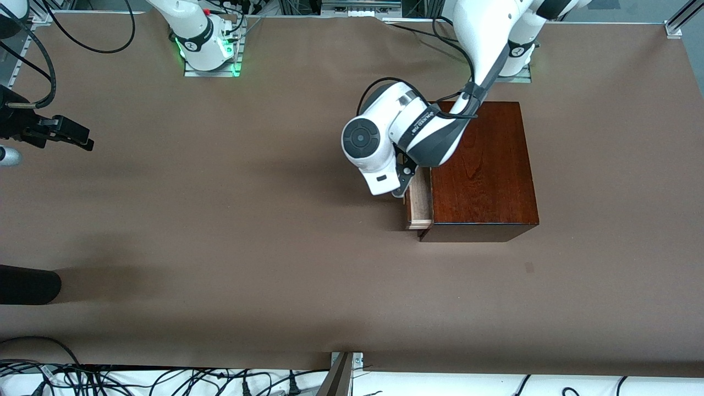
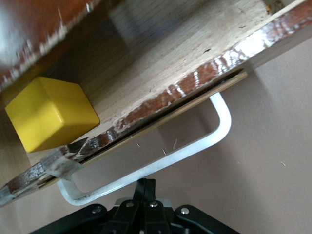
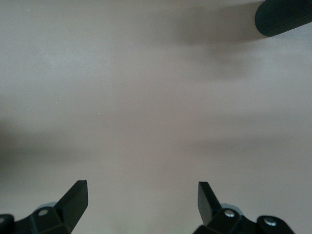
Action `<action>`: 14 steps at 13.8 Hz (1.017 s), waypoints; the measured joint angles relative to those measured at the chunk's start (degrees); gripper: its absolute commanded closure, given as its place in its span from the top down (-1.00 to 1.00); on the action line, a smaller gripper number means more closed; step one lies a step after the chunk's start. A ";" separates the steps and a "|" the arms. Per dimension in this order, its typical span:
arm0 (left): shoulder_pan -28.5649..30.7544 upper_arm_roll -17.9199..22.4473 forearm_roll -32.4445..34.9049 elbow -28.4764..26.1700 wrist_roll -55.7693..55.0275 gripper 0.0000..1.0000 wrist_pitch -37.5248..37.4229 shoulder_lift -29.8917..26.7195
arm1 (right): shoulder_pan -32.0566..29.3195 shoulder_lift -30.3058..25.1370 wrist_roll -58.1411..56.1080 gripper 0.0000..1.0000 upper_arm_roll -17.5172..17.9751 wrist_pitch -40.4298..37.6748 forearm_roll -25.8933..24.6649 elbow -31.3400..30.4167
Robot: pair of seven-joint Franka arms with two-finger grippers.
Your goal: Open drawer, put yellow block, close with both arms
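Observation:
The dark mahogany box stands toward the left arm's end of the table. Its drawer is pulled out a little toward the right arm's end. In the left wrist view the yellow block lies in the pale wood tray, close to the drawer front. My left gripper is shut and empty, its tips just outside the white bar handle; it also shows in the front view at the drawer front. My right gripper is open and empty over bare table at the right arm's end, seen in the front view too.
A black cylinder lies at the table edge at the right arm's end, and shows in the right wrist view. Cables run along the edge nearest the front camera. Brown table stretches between the two grippers.

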 measured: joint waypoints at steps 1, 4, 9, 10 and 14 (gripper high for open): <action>0.73 -0.01 0.00 -0.96 1.10 -1.00 -0.05 -0.69 | 0.00 0.00 0.00 1.00 0.00 0.00 0.00 0.00; 2.98 0.02 0.01 -3.62 5.05 -1.00 -0.13 -2.62 | 0.00 0.00 0.00 1.00 0.00 0.00 0.00 0.01; 5.06 0.00 0.13 -5.05 8.24 -1.00 -0.19 -4.41 | 0.00 0.00 0.00 1.00 0.00 0.00 0.00 0.06; 4.96 -0.14 0.13 -5.05 8.27 -1.00 -0.18 -4.70 | 0.00 0.00 0.00 1.00 0.00 0.00 0.00 0.06; 4.64 -0.91 0.13 -4.97 8.33 -1.00 -0.30 -7.94 | -0.01 -0.01 0.00 1.00 0.00 0.00 0.00 0.08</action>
